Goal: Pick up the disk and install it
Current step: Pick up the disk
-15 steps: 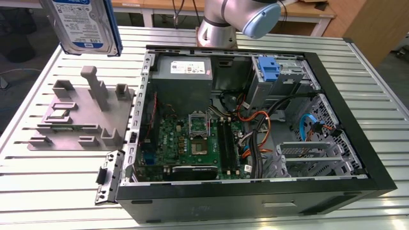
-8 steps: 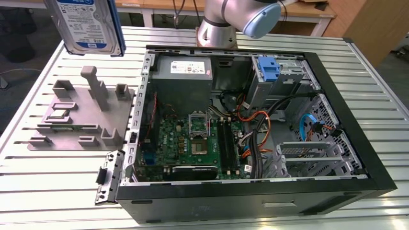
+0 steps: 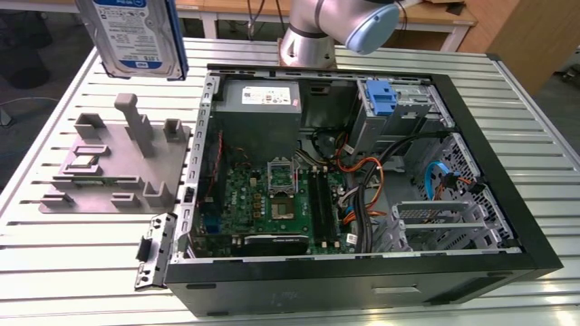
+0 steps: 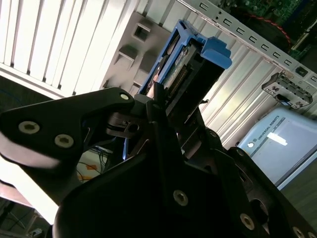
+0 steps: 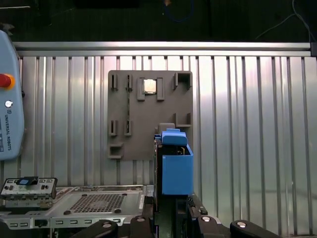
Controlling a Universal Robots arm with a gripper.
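While my end effector (image 4: 171, 106) was clamped on the disk (image 3: 138, 34), that disk hung upright in the air at the exterior view's far left. Its label faced the camera, and it was clear of the slatted metal surface (image 3: 54, 265). Beneath it on that surface lay a grey fixture plate (image 3: 109, 170) with raised pegs and slots. Just beside the plate, toward the exterior view's right, sat the open computer case (image 3: 344, 285). Its green motherboard (image 3: 272, 197) was exposed, with a grey power supply (image 3: 263, 98) at its far side and a bare blue bracket (image 3: 382, 98) in the far right bay. In both wrist views I gripped the disk by one end, and its blue carrier frame (image 5: 177, 168) pointed away from me above the plate.
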